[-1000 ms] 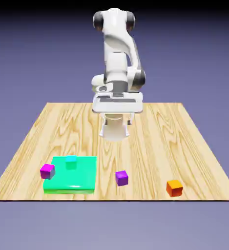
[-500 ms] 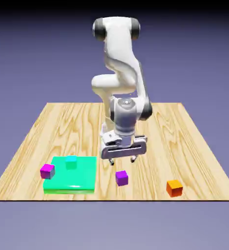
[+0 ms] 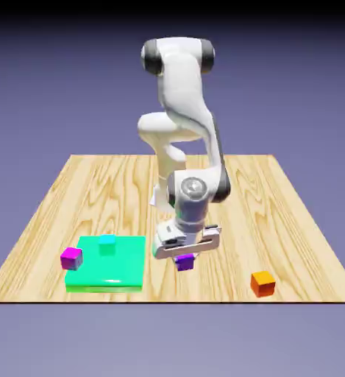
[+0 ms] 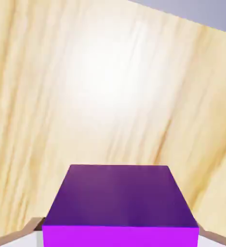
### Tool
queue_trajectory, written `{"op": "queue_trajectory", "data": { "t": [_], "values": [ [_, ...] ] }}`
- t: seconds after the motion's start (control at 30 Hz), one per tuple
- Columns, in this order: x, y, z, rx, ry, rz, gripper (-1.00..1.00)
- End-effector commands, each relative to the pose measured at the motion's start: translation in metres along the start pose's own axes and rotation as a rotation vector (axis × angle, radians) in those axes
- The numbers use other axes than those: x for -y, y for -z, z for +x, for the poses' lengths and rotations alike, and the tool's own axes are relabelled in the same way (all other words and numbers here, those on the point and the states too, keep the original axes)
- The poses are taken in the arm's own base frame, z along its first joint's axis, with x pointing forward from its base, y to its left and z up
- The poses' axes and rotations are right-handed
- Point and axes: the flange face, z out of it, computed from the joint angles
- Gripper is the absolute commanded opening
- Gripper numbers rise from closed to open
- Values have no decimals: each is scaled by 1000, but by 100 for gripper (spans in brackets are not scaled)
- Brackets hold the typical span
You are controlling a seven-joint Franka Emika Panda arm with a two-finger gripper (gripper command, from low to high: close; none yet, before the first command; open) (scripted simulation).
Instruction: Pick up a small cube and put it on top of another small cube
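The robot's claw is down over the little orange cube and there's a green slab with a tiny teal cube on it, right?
Not quite. The claw is down over the small purple cube, not the orange cube, which sits alone toward the exterior view's right. The exterior view shows this, and the hand view has the purple cube at its bottom. The green slab with the teal cube on it is right.

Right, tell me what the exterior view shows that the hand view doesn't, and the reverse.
Only the exterior view shows the arm with its gripper lowered over the violet-purple cube, plus the green slab carrying a small teal cube, the magenta cube at the slab's corner, and the orange cube on the exterior view's right. Only the hand view shows the violet-purple cube's top face close up, large at the picture's bottom, with bare wood grain beyond it. Both share that cube and the wooden table. Neither shows clearly whether the fingers have closed.
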Motion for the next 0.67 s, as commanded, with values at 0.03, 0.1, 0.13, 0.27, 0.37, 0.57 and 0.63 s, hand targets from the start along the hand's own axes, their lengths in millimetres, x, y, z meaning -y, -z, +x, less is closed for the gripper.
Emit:
{"op": "queue_trajectory", "data": {
  "t": [0.03, 0.1, 0.13, 0.27, 0.37, 0.57, 0.63],
  "values": [
    [40, 13, -3, -25, 154, -26, -100],
    [79, 26, -10, -50, 306, -52, -100],
    [99, 33, -14, -62, 381, -64, -100],
    [175, 60, -42, -112, 670, -115, -100],
    [215, 75, -62, -140, 822, -143, -100],
    [214, 7, -50, -140, 822, -143, 100],
    [215, 28, -53, -141, 821, -143, 100]
  ]
}}
